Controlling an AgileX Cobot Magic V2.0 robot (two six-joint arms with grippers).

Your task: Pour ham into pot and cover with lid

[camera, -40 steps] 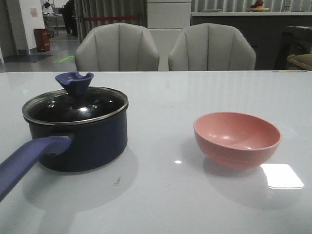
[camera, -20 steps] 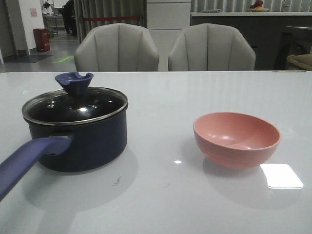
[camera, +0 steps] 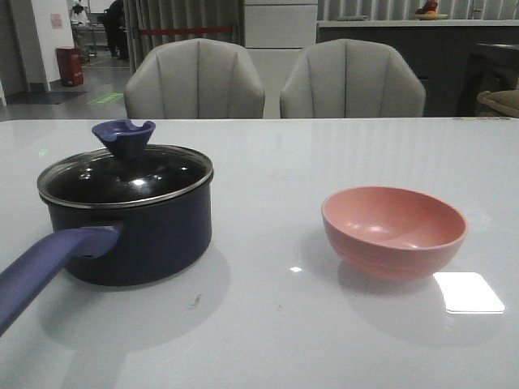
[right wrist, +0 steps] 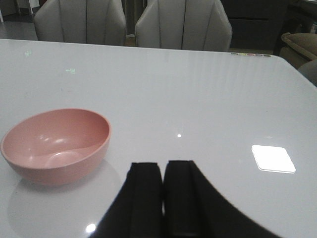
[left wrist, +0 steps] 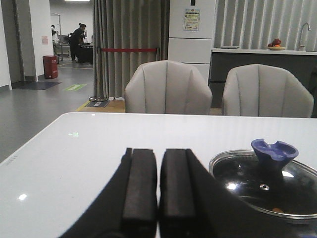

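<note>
The dark navy pot (camera: 154, 239) stands on the left of the table, its purple-blue handle (camera: 40, 271) pointing to the front left. The glass lid (camera: 122, 180) with its blue knob (camera: 123, 136) sits on the pot. Through the lid (left wrist: 257, 183) a small orange bit of ham (left wrist: 278, 210) shows near the rim. The pink bowl (camera: 393, 231) on the right is empty, as the bowl (right wrist: 54, 144) also looks from the right wrist. My left gripper (left wrist: 158, 151) is shut on nothing, beside the pot. My right gripper (right wrist: 163, 164) is shut on nothing, beside the bowl. Neither gripper shows in the front view.
Two grey chairs (camera: 195, 81) (camera: 353, 81) stand behind the table's far edge. The white tabletop (camera: 276, 324) carries a bright reflection (camera: 468, 292) at the front right.
</note>
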